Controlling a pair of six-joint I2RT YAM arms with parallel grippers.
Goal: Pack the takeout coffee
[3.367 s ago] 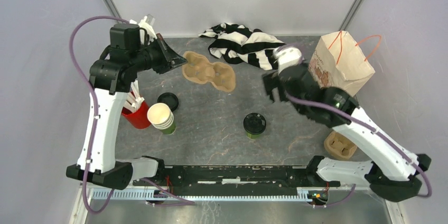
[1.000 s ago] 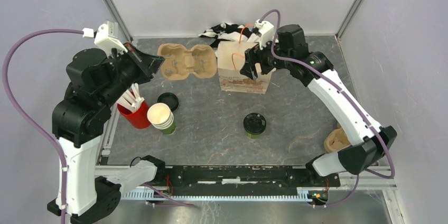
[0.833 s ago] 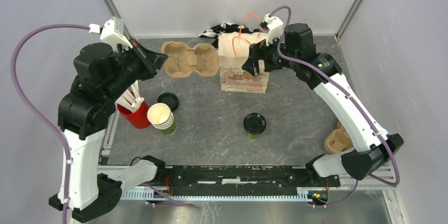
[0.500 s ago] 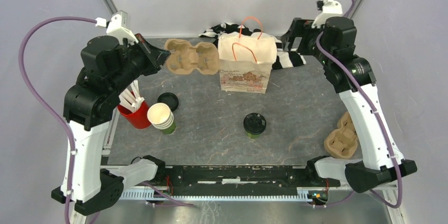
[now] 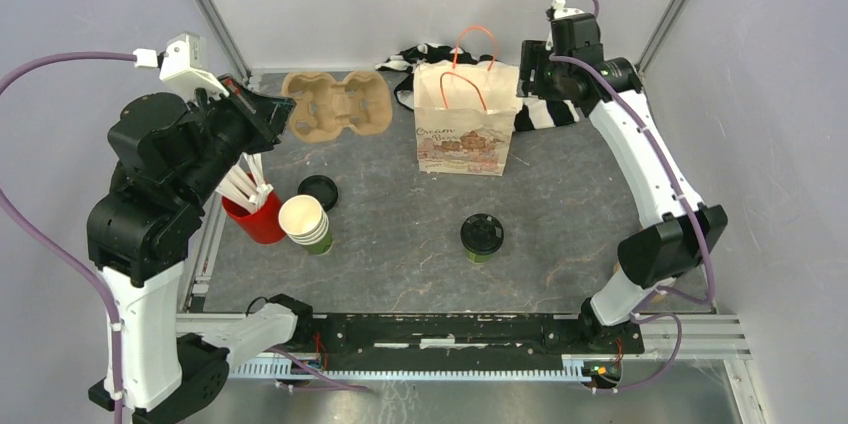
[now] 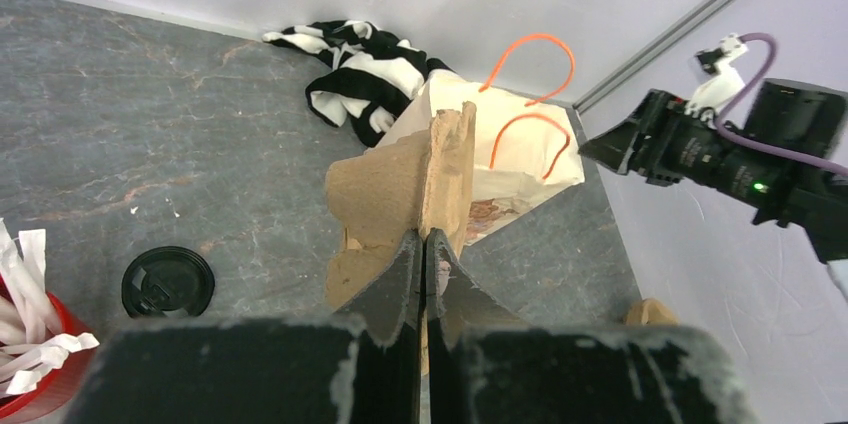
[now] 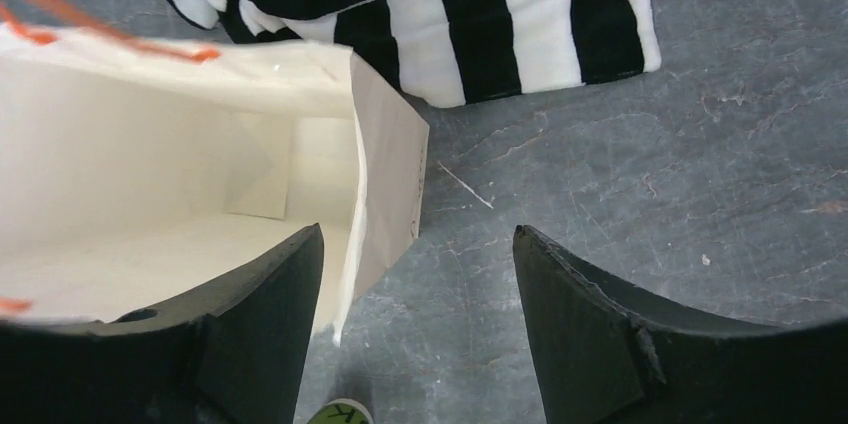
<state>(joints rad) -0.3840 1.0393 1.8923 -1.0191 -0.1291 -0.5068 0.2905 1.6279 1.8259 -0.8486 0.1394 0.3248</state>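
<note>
The tray [image 6: 392, 184], pinched tight in the left pincer [image 6: 422, 242], is clear of the upright bag [image 5: 465, 139], and the wide-apart right pincer [image 7: 415, 244] holds nothing.

Top cam looks down on table [image 5: 400, 234]; both wrist cams see paper bag [image 7: 385, 174].

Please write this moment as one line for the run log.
left hand: shut on cup carrier | right hand: open, beside paper bag | takeout coffee: on table, not yet packed
</note>
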